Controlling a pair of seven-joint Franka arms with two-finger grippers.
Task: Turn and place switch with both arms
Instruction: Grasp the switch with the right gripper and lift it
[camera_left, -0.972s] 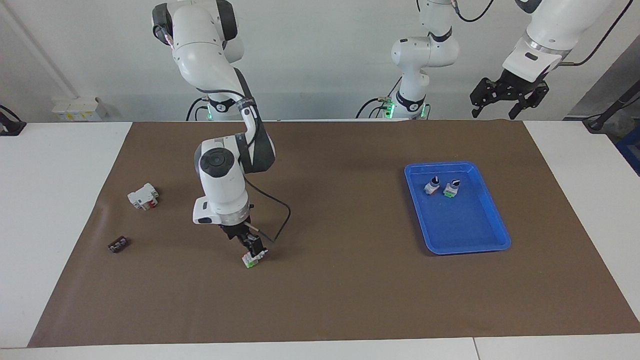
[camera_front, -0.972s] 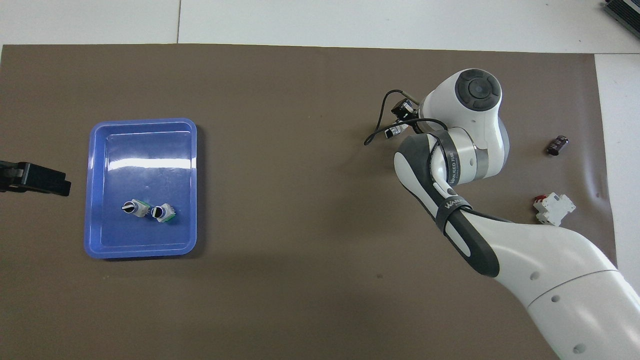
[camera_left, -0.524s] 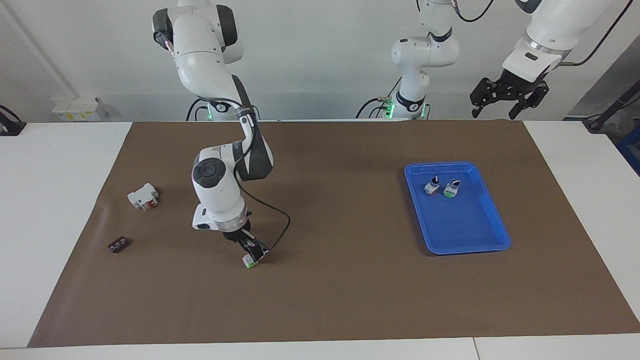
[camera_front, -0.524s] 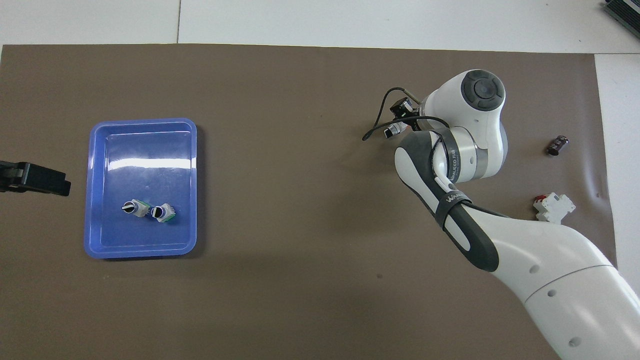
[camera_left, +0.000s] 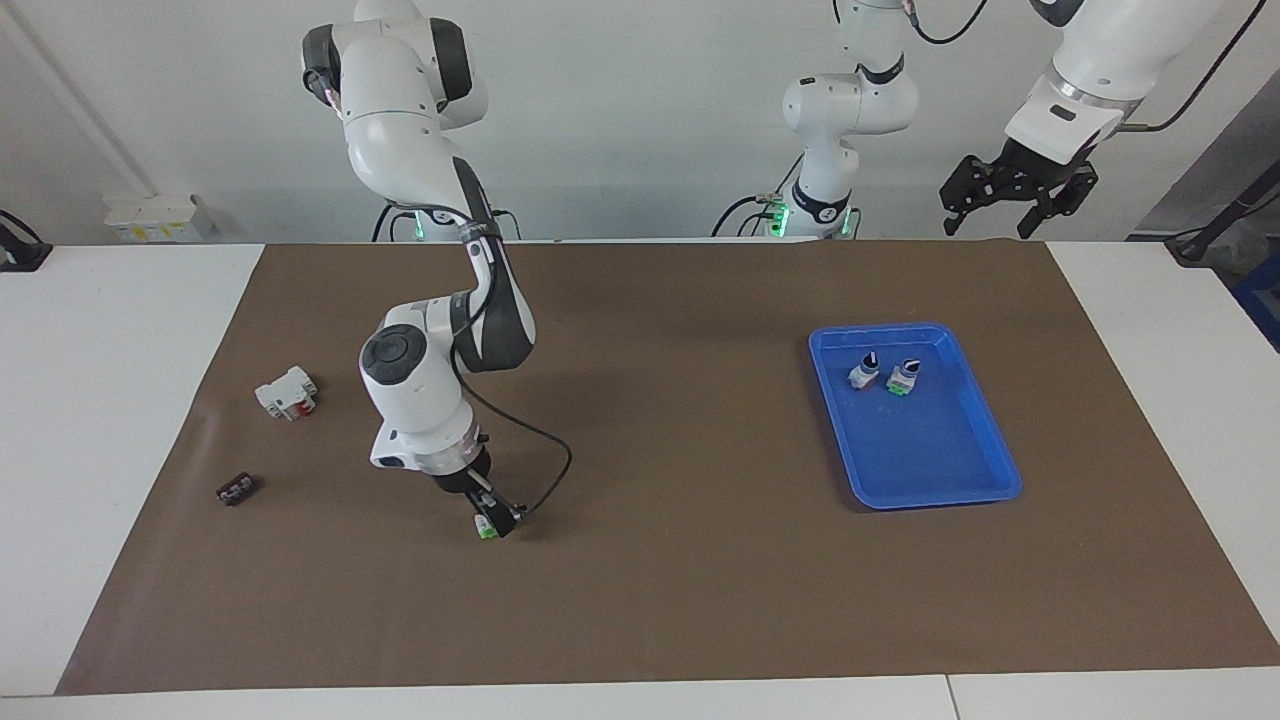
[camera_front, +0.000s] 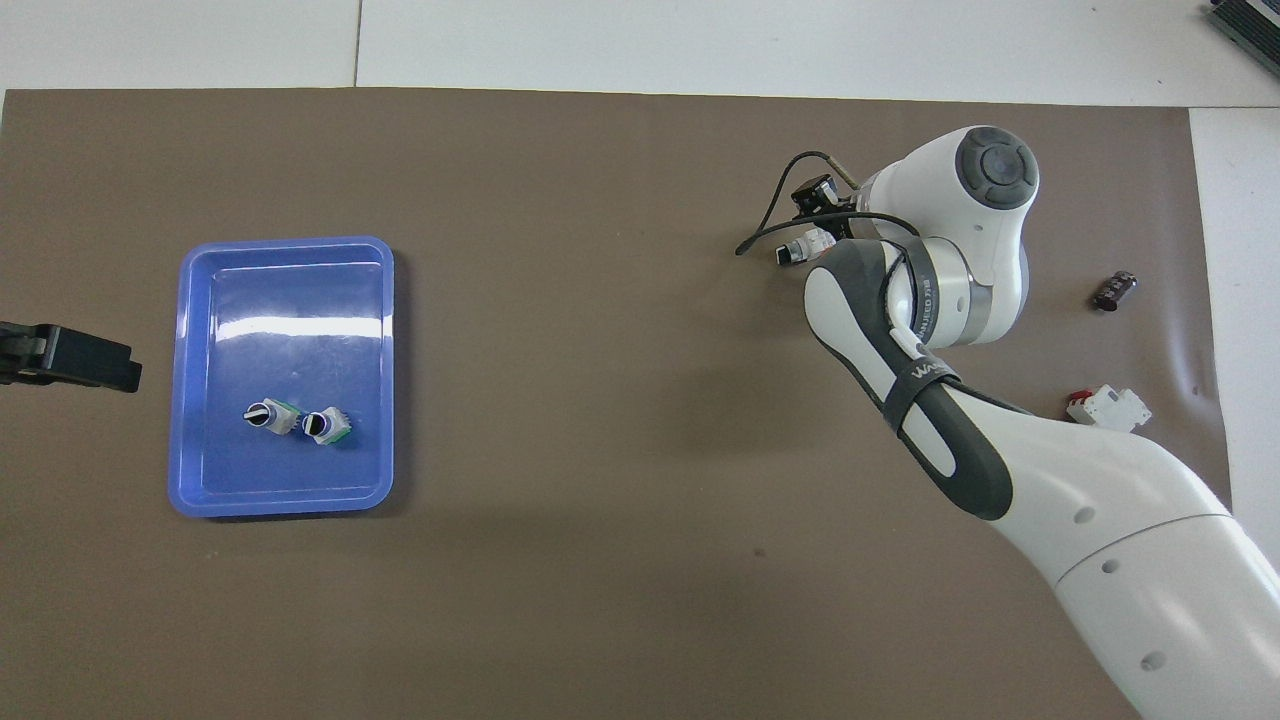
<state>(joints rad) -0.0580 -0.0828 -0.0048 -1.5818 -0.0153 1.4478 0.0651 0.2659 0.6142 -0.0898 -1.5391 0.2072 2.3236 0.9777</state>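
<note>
My right gripper (camera_left: 496, 516) is open at a switch (camera_left: 486, 527) with a white-grey body and a green end. It is very low over the brown mat, toward the right arm's end of the table. I cannot tell whether the switch touches the mat. In the overhead view the switch (camera_front: 803, 246) shows beside the right gripper (camera_front: 815, 215), partly hidden by the wrist. My left gripper (camera_left: 1012, 200) waits open and empty, high above the mat's corner near the left arm's base. It also shows in the overhead view (camera_front: 75, 357).
A blue tray (camera_left: 940, 495) toward the left arm's end holds two more switches (camera_left: 866, 373) (camera_left: 903, 377). A white block with a red part (camera_left: 287, 392) and a small flat black component (camera_left: 236, 489) lie near the right arm's end of the mat.
My right wrist has tilted and swung toward the right arm's end of the table. The switch has shifted a little. The left arm has not moved.
</note>
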